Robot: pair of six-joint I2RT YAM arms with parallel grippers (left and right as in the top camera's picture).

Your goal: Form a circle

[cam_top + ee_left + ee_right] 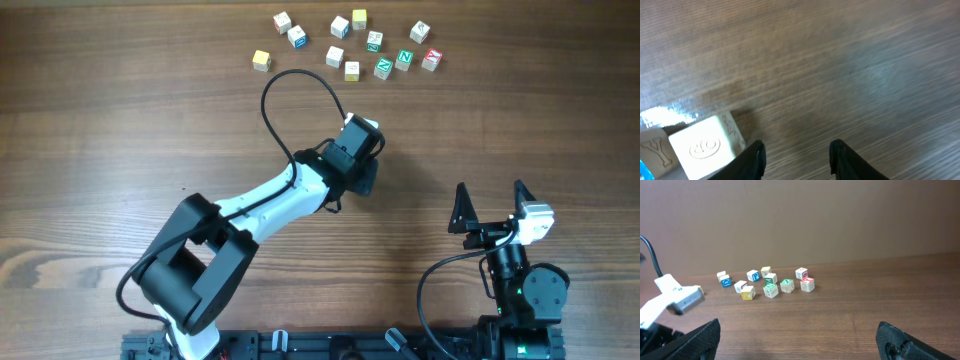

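Two cream letter cubes lie side by side at the lower left of the left wrist view: one with a round carved mark point(705, 148) and one with a Y point(652, 152). My left gripper point(797, 155) is open over bare wood, its left finger just right of the round-marked cube. From overhead the left gripper point(362, 172) hangs mid-table and covers those cubes. The circle is not finished. My right gripper point(490, 210) is open and empty near the front right.
A loose scatter of several small letter cubes point(350, 48) lies at the far edge of the wooden table point(120, 130); the right wrist view shows the same scatter point(767, 282) far ahead. A black cable point(290, 85) loops above the left arm.
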